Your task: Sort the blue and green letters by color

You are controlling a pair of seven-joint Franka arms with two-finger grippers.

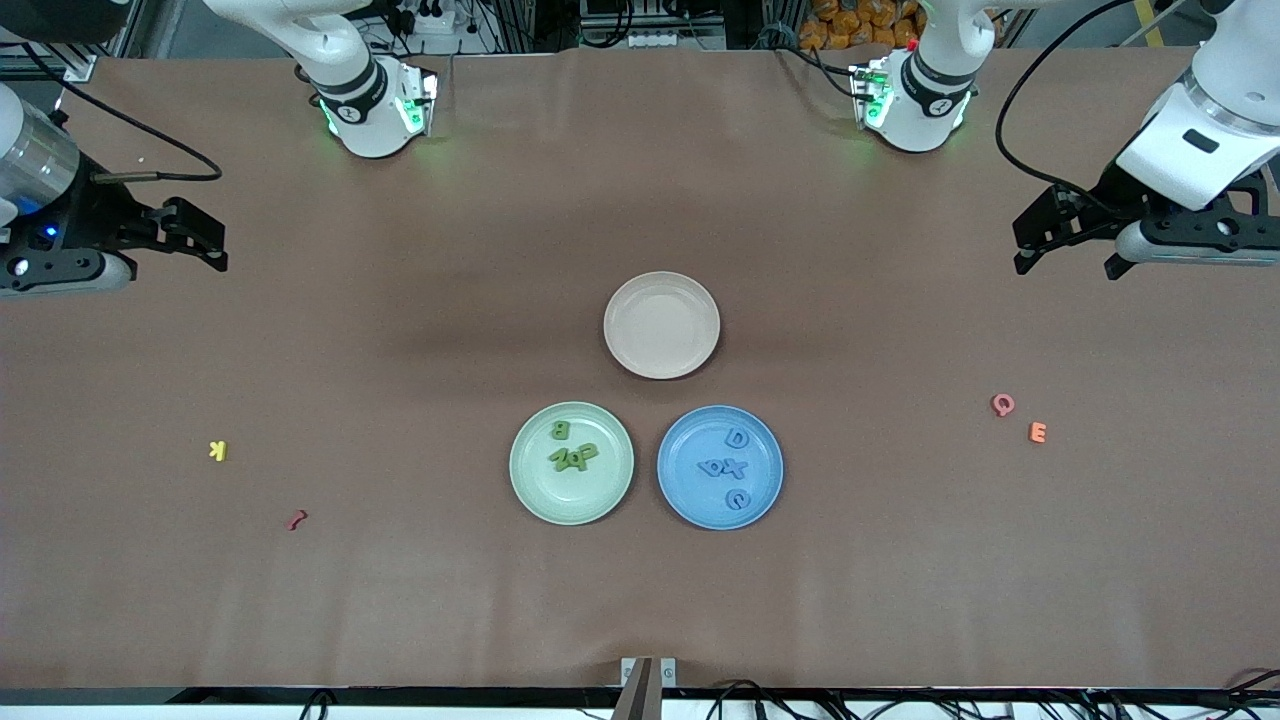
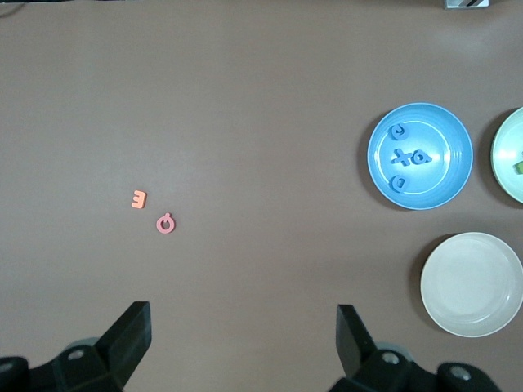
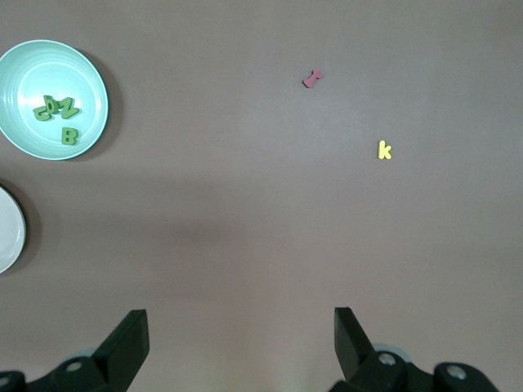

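Just nearer the front camera than the white plate point(image 1: 662, 325), the green letters point(image 1: 571, 452) lie bunched and overlapping, hard to read, in the green plate point(image 1: 530, 495) and the blue letters point(image 1: 733, 466) in the blue plate point(image 1: 690, 505), while the left gripper point(image 1: 1068, 238) and right gripper point(image 1: 195, 238) wait wide apart and empty at their ends of the table.

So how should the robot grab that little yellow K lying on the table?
Probably straight down from above, since the yellow K lies flat on the bare table with nothing beside it. Pinch across its straight upright stroke, the longest even part. The right gripper, open at that end, is the closer one.
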